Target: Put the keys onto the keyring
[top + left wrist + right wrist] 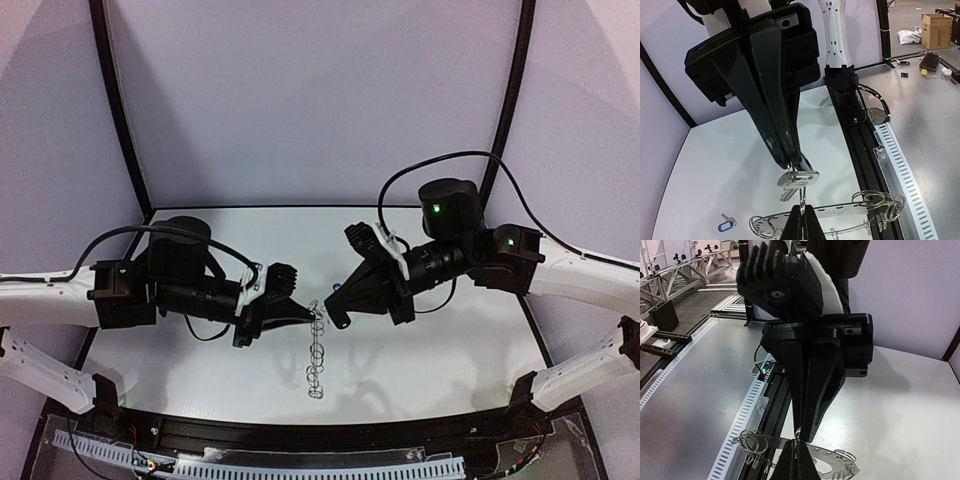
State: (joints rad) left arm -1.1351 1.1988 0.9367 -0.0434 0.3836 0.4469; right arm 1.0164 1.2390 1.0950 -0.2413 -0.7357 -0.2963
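Left wrist view catches the blue-tagged key (726, 226) lying on the worktop (730, 165), at eight o'clock from the keyring (840, 210). Left hand (801, 210) pinches a ring loop; right hand (796, 167), angled down, clamps a silver key (799, 178) at twelve.

The top external view looks down from above and behind the arm bases toward the far wall, taking in the whole white table (450, 350) from a distance. The left wrist view sits close behind the left gripper (801, 211) and faces right, along the black near-edge rail (860, 142). The right wrist view sits close behind the right gripper (797, 449) and faces left. All three views share the flat silver ring-shaped disc with silver wire loops (318, 368). Each wrist view is largely filled by the opposite gripper.
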